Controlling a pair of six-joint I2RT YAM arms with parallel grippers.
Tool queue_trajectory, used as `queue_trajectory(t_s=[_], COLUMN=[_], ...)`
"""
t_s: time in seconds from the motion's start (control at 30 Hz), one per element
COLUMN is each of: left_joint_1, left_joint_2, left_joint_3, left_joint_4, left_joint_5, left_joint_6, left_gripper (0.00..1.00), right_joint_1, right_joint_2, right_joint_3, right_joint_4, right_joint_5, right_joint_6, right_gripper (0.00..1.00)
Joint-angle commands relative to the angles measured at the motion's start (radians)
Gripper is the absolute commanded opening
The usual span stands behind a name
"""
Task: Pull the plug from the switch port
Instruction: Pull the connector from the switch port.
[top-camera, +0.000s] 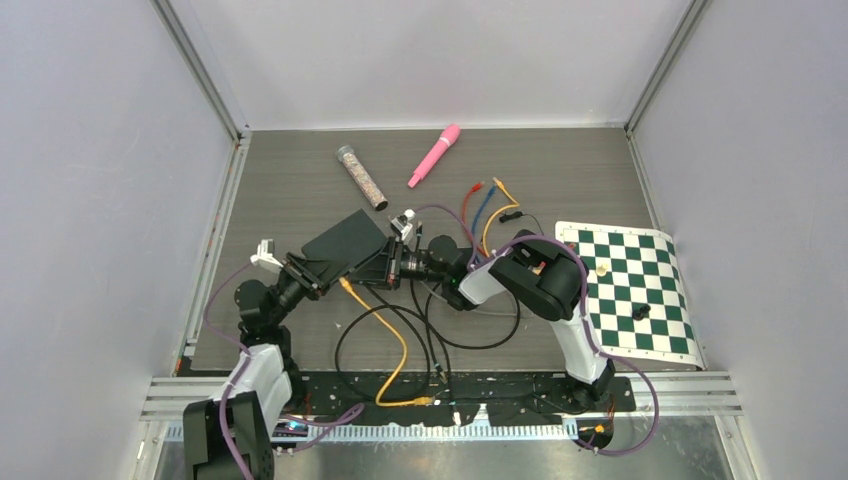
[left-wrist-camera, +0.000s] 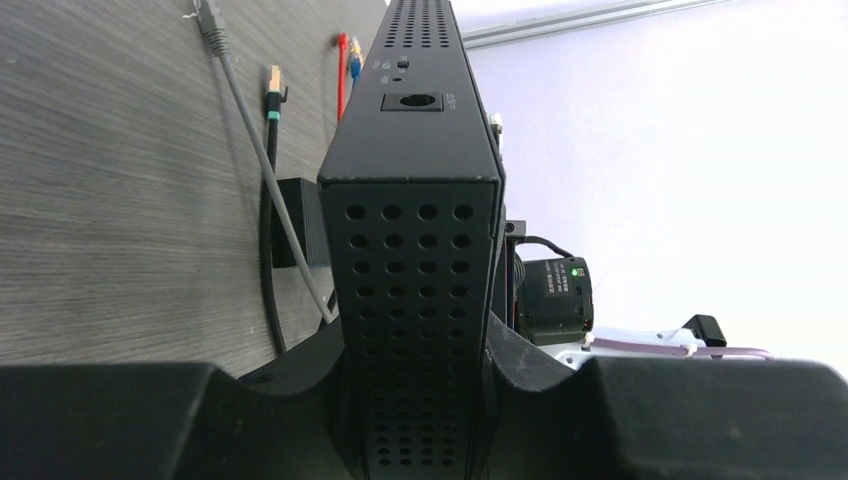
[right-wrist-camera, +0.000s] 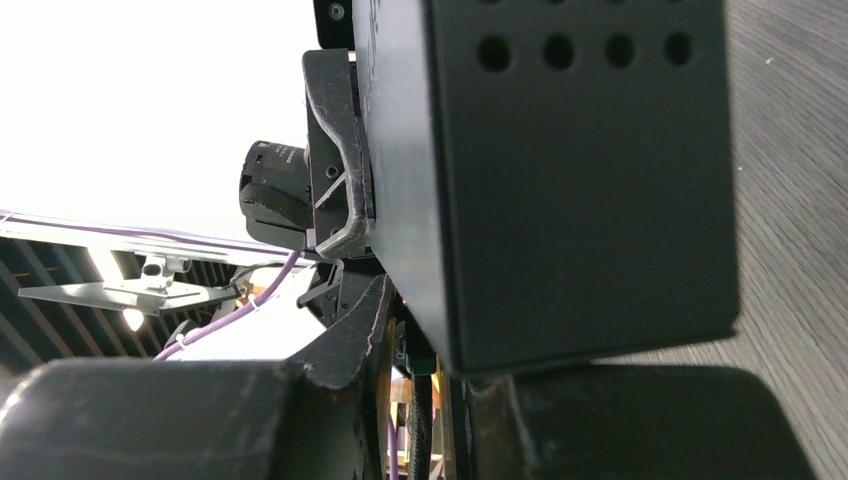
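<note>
The black switch (top-camera: 345, 243) is tilted up off the table, left of centre. My left gripper (top-camera: 305, 270) is shut on its near-left end. In the left wrist view the perforated end of the switch (left-wrist-camera: 415, 250) is clamped between my fingers (left-wrist-camera: 560, 400). My right gripper (top-camera: 398, 262) is at the switch's right end. In the right wrist view the switch (right-wrist-camera: 560, 180) fills the upper right. My right gripper (right-wrist-camera: 425, 350) is closed narrowly around the plug (right-wrist-camera: 420, 366), which has a green boot, and its black cable (right-wrist-camera: 418, 420) runs down between the fingers.
A pink wand (top-camera: 436, 153) and a clear tube (top-camera: 361, 176) lie at the back. Red, blue and orange patch leads (top-camera: 485, 205) lie right of centre. A checkered mat (top-camera: 630, 290) is at the right. Black and orange cables (top-camera: 395, 345) loop in front of the switch.
</note>
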Motion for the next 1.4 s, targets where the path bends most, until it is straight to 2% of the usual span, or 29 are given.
queue_trajectory(t_s=[0.0, 0.03, 0.1, 0.13, 0.2, 0.5, 0.87, 1.03, 1.37], left_joint_1=[0.145, 0.16, 0.187, 0.193, 0.21, 0.265, 0.317, 0.363, 0.4], left_joint_2=[0.006, 0.014, 0.028, 0.034, 0.048, 0.098, 0.175, 0.216, 0.313], left_joint_3=[0.061, 0.068, 0.076, 0.081, 0.094, 0.11, 0.15, 0.144, 0.2], left_joint_4=[0.346, 0.354, 0.371, 0.378, 0.391, 0.442, 0.48, 0.492, 0.547], left_joint_5=[-0.356, -0.342, -0.331, -0.328, -0.314, -0.327, -0.325, -0.298, -0.274], left_joint_6=[0.003, -0.001, -0.016, -0.019, -0.02, -0.049, -0.063, -0.065, -0.091], left_gripper=[0.0, 0.0, 0.0, 0.0, 0.0, 0.0, 0.0, 0.0, 0.0], right_joint_1=[0.014, 0.015, 0.019, 0.023, 0.032, 0.039, 0.056, 0.051, 0.048], right_joint_2=[-0.034, -0.035, -0.056, -0.077, -0.095, -0.067, -0.076, -0.11, -0.14], right_joint_3=[-0.055, -0.053, -0.039, -0.032, -0.009, -0.013, 0.007, 0.001, -0.021], right_joint_4=[-0.029, -0.041, -0.178, -0.306, -0.394, -0.311, -0.365, -0.459, -0.47], right_joint_5=[-0.301, -0.303, -0.299, -0.295, -0.291, -0.307, -0.323, -0.302, -0.297], right_joint_6=[0.009, -0.005, -0.091, -0.128, -0.204, -0.151, -0.19, -0.258, -0.285], right_gripper=[0.05, 0.05, 0.05, 0.05, 0.05, 0.05, 0.05, 0.05, 0.05])
